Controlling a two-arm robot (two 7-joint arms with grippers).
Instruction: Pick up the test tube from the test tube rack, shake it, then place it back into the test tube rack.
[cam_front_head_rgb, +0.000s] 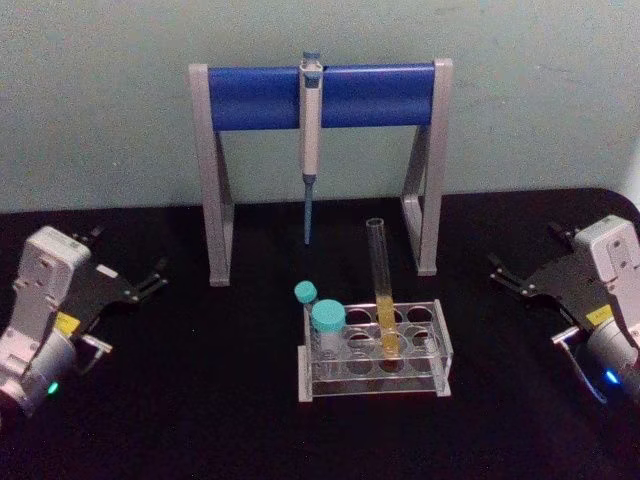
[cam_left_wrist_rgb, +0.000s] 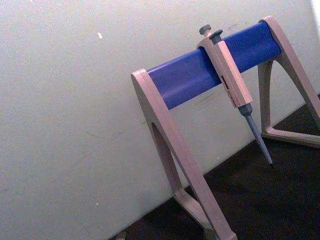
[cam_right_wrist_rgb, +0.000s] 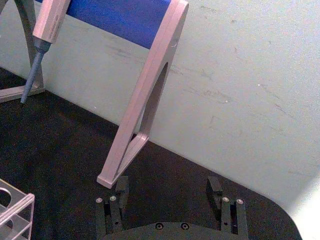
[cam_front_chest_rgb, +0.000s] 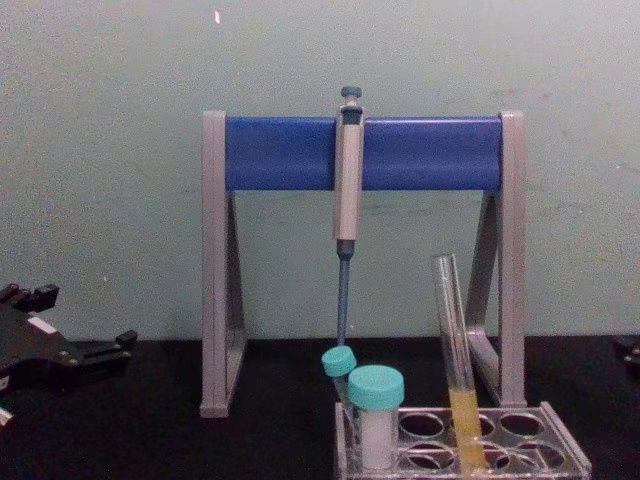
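Note:
The test tube (cam_front_head_rgb: 381, 285), tall clear glass with yellow liquid low down, stands slightly tilted in a middle hole of the clear test tube rack (cam_front_head_rgb: 430, 352) at the table's centre front. The chest view shows the tube (cam_front_chest_rgb: 452, 340) rising from the rack (cam_front_chest_rgb: 560, 450) too. My left gripper (cam_front_head_rgb: 128, 258) rests open at the far left of the table, well away from the rack, and appears at the chest view's left edge (cam_front_chest_rgb: 80, 322). My right gripper (cam_front_head_rgb: 527, 252) rests open at the far right, its fingers (cam_right_wrist_rgb: 121, 186) spread with nothing between them. A rack corner (cam_right_wrist_rgb: 15, 210) shows in the right wrist view.
Two teal-capped tubes (cam_front_head_rgb: 327, 320) occupy the rack's left end. Behind the rack stands a grey-and-blue pipette stand (cam_front_head_rgb: 250, 97) with a pipette (cam_front_head_rgb: 310, 130) hanging from its bar, tip pointing down. The black table ends at a pale wall.

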